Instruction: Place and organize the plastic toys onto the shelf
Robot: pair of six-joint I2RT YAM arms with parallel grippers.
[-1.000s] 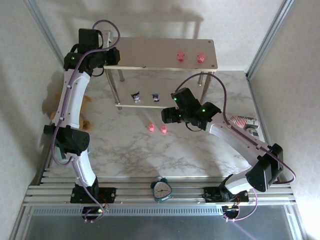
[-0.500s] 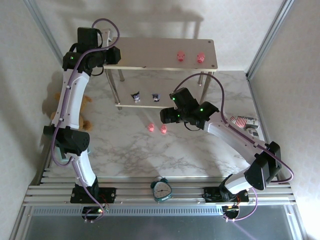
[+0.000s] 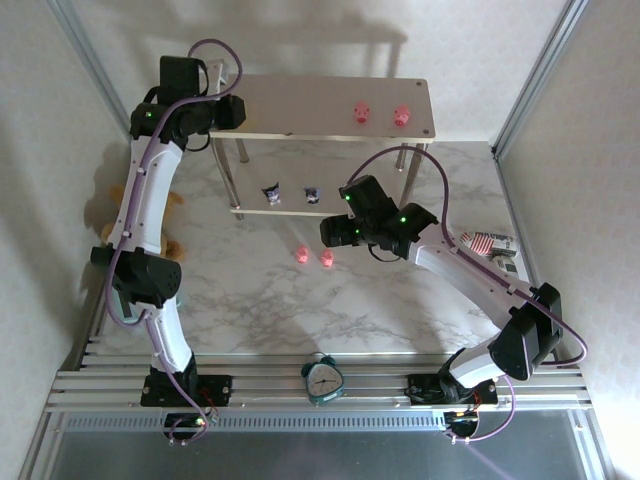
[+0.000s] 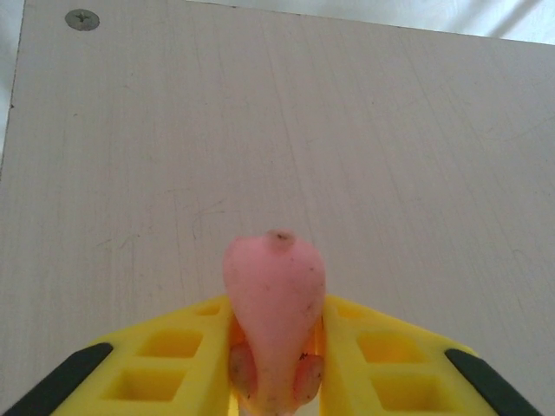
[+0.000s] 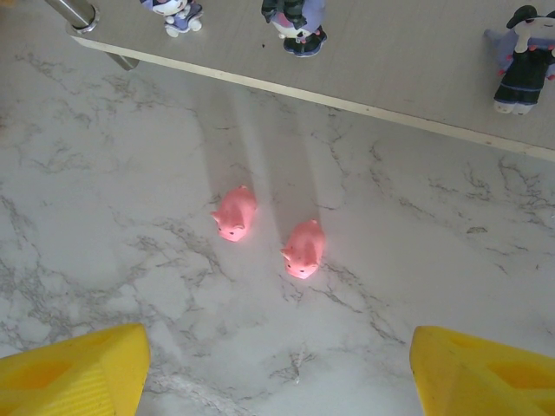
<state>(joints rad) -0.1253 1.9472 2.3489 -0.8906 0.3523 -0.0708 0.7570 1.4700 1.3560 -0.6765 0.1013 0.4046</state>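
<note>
Your left arm [image 3: 140, 200] is reaching up along the left side, wrist bending rightward. The yellow-fingered left end effector [image 4: 276, 303] is flanking a small pink plastic pig figure [image 4: 273, 277]; whether its fingers are pressing it cannot be told. Your right arm [image 3: 470, 275] is stretching diagonally toward the middle, and the right end effector [image 5: 277, 355] is hanging wide apart, gripping nothing.

Shelf board [image 4: 364, 130] showing a matt, finely grained wood-look face (one bright metal screw [image 4: 82, 18] in it), pink pig [image 4: 276, 286] looking smooth, softly glossy plastic, yellow jaws appearing matt moulded plastic, desk [image 5: 104, 199] shining faintly, marble-patterned.
</note>
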